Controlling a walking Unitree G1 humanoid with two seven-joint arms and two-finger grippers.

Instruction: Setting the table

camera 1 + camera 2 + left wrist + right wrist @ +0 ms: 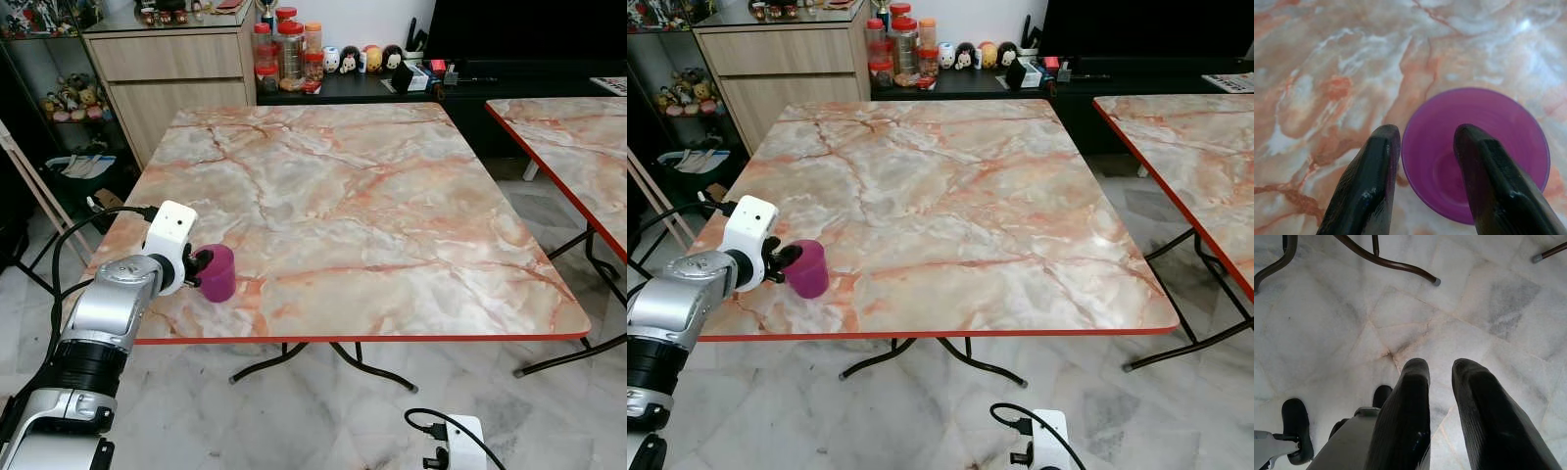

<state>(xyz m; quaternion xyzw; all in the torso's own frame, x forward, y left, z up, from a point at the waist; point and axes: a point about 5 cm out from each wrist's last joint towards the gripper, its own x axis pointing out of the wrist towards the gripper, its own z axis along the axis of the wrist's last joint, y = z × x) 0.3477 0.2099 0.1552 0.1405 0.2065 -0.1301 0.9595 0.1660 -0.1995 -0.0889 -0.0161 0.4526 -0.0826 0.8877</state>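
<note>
A purple cup (217, 272) is standing upright on the marble-patterned bench (372, 206), near the corner closest to the robot's left side and just inside the red front edge. The left pincer (200, 265) is reaching in from the left at cup height, and it is open around the cup's wall: in the left wrist view one black finger (1369, 181) is lying against the outside of the cup (1476, 152) while the other is sitting inside the rim, so the near wall is lying between them. The cup's mouth is facing up and its inside is looking empty.

The silver left arm (108, 313) is stretching from the lower left toward the bench, with a black cable (73, 240) looping behind its wrist.

The right pincer (1436, 367) is hanging low beside the robot, its two fingers slightly spread and gripping nothing, pointing down at the pale marble floor (1488, 308) near the bench's dark metal legs (1386, 262).

A second bench (573, 147) with the same pattern is standing just to the right. Behind both, a wooden cabinet (171, 73) and jars with red lids (284, 44) are lining the wall.
</note>
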